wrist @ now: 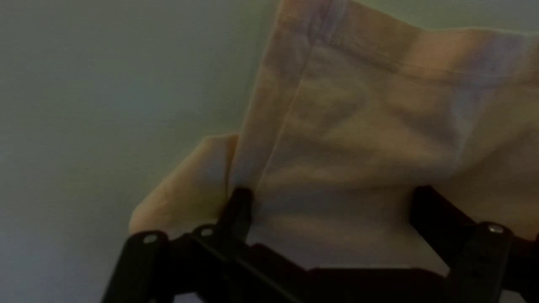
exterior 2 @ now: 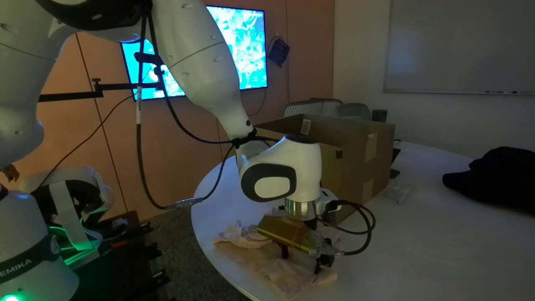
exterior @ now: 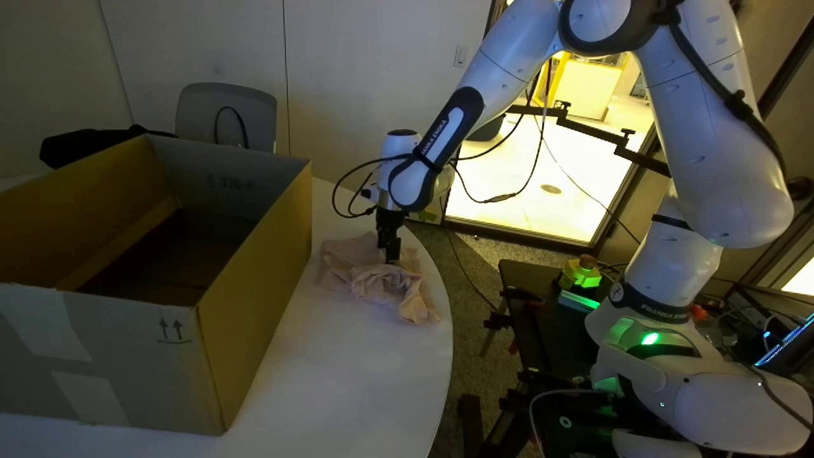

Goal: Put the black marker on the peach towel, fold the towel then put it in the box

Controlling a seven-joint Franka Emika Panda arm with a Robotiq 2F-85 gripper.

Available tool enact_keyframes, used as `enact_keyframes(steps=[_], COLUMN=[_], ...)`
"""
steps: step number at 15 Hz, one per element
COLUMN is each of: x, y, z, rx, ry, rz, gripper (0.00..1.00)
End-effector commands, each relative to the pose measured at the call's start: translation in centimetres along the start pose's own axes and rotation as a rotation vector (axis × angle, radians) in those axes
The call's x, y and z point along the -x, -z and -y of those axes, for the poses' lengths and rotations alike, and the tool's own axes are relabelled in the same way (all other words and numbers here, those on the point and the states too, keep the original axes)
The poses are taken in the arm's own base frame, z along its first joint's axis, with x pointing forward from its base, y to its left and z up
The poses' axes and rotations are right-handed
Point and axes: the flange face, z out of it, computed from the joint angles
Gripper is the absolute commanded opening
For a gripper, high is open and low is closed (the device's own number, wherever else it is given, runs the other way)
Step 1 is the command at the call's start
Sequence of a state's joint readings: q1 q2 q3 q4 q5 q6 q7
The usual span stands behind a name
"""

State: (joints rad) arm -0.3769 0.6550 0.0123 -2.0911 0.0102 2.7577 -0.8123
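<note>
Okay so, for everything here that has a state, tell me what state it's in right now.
peach towel: rumpled, partly doubled over itself, lying on the table
gripper: open, pointing down at the peach towel
cardboard box: upright, top open
wall screen: switched on
robot base light: glowing green

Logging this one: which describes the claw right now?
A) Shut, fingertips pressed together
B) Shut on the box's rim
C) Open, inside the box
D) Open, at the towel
D: in the wrist view the claw has its fingers wide apart, with the towel showing between them.
</note>
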Motion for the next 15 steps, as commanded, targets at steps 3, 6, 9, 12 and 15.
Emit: enact_keyframes(steps=[3, 6, 9, 12, 15], x=[-1.1, -1.5, -2.0, -2.4, -2.7], y=[0.2, 1.8, 2.5, 2.2, 1.5], z=[-1.7, -2.1, -2.9, -3.9, -5.2], rx=[0.025, 0.05, 0.081, 0.1, 0.112], ry=[0.004, 0.011, -0.001, -0.022, -0.039], rz=[-0.029, -0.06, -0.074, -0.064, -0.05], gripper=[1.0, 1.0, 1.0, 1.0, 1.0])
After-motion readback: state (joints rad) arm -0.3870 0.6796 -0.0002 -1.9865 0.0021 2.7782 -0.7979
